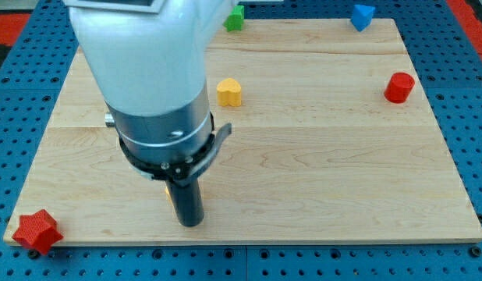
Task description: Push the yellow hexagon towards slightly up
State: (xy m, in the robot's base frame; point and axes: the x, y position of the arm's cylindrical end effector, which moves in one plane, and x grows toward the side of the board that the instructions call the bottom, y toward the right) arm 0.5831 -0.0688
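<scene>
My tip (192, 224) rests on the wooden board (327, 179) near its bottom edge, left of centre. A sliver of a yellow block (169, 193) shows just left of the rod, a little above the tip. The rod and arm hide most of it, so its shape cannot be made out; it may be the yellow hexagon. It seems to touch the rod's left side. A second yellow block (229, 91), heart-like in shape, lies well above the tip and a little to its right.
A green block (235, 17) sits at the board's top edge. A blue triangular block (363, 16) is at the top right. A red block (398, 87) is near the right edge. A red star (36, 232) sits at the bottom left corner. The arm's body (147, 78) hides the upper left.
</scene>
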